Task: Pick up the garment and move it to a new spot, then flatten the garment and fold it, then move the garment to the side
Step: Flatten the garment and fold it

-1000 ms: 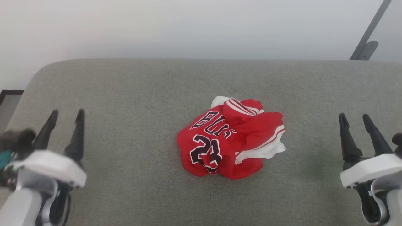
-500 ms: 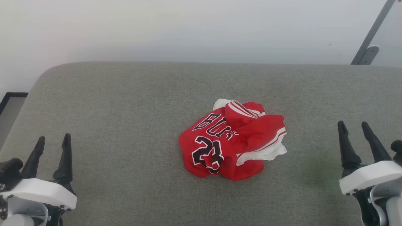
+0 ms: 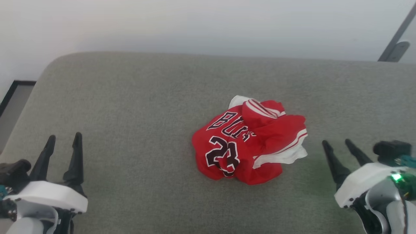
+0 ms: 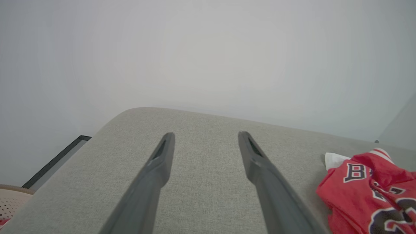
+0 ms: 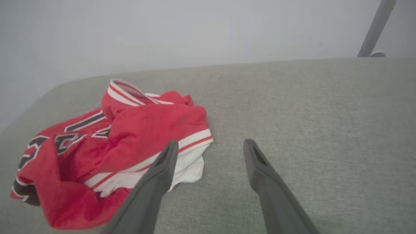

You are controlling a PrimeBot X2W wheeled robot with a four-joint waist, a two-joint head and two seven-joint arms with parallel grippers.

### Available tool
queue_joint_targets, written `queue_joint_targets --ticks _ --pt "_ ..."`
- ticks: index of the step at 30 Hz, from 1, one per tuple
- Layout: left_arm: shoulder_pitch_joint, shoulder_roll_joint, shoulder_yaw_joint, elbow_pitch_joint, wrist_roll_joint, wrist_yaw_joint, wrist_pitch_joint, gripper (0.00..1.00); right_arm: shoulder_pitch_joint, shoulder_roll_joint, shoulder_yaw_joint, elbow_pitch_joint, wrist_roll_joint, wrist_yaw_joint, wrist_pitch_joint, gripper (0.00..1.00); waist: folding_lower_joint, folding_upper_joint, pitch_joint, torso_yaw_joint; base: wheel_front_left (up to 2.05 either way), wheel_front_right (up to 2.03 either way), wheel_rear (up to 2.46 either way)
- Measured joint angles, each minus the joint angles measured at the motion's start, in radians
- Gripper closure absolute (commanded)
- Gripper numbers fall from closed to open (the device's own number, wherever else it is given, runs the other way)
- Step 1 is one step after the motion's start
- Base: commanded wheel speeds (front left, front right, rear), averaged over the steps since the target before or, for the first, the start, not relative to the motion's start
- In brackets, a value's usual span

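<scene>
Red cloth in a crumpled heap, the garment [image 3: 250,143] lies on the grey bench [image 3: 130,97], well to the right of the left end effector [image 3: 64,136] and near the left of the right end effector [image 3: 336,142]. Both stand spread and empty. The head view reads the full 23. The right wrist view brings up the striped collar and white hem. The left wrist view adds a pale perforated container [image 4: 9,201] past the bench corner.

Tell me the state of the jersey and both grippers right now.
Jersey: crumpled in a heap on the grey cushion, unfolded, not held.
Left gripper: open, empty, well clear of the jersey.
Right gripper: open, empty, near the jersey's white edge, not touching.
</scene>
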Motion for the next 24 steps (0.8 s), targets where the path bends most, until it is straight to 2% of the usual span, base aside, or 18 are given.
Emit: queue_joint_targets --ticks 7,20,21,22,24 --pt "-0.041 -0.025 -0.016 0.005 0.000 -0.005 -0.004 0.00 -0.059 -0.044 0.053 0.040 0.008 0.000 0.204 0.00 0.0000 0.0000 0.057 0.040 0.00 0.00 0.00" --pt "-0.130 -0.086 -0.061 0.059 0.007 -0.033 -0.023 0.00 -0.219 -0.120 0.154 0.110 -0.015 0.000 0.517 0.00 0.0000 0.0000 0.169 0.119 0.00 0.00 0.00" --pt "-0.135 -0.090 -0.063 0.064 0.007 -0.037 -0.024 0.00 -0.229 -0.128 0.166 0.111 -0.016 0.000 0.539 0.39 0.0000 0.0000 0.173 0.124 0.00 0.00 0.00" --pt "-0.138 -0.094 -0.066 0.068 0.007 -0.037 -0.027 0.00 -0.236 -0.136 0.174 0.110 -0.016 0.000 0.549 1.00 0.0000 0.0000 0.177 0.128 0.00 0.00 0.00" --pt "-0.146 -0.100 -0.069 0.079 0.008 -0.040 -0.029 0.00 -0.244 -0.143 0.173 0.109 -0.020 0.000 0.556 1.00 0.0000 0.0000 0.180 0.133 0.00 0.00 0.00"
